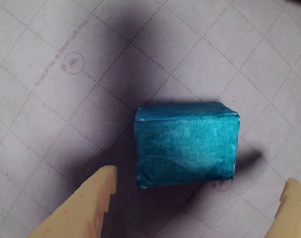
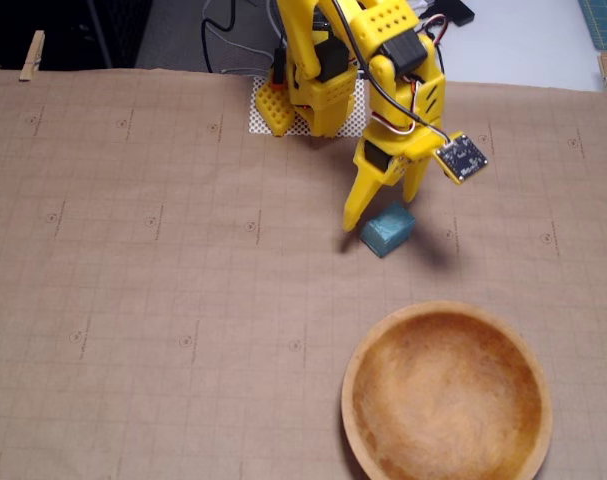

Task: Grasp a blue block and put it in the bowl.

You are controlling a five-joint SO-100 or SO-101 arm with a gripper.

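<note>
The blue block (image 1: pixel 186 146) lies on the gridded paper, a small teal piece with a matte face. In the wrist view it sits just beyond and between my two yellow fingertips, and nothing touches it. My gripper (image 1: pixel 200 176) is open, its jaws spread wider than the block. In the fixed view the gripper (image 2: pixel 383 205) hangs over the block (image 2: pixel 388 230), one finger (image 2: pixel 355 212) reaching down at the block's left side. The wooden bowl (image 2: pixel 445 307) stands below the block near the bottom edge, slightly to the right, and is empty.
Brown gridded paper (image 2: pixel 133 300) covers the table, clipped by clothespins (image 2: pixel 31 55) at the back corners. The yellow arm's base (image 2: pixel 308 95) stands on a white mesh pad at the back centre, with cables behind it. A small camera board (image 2: pixel 461 157) juts out at the wrist.
</note>
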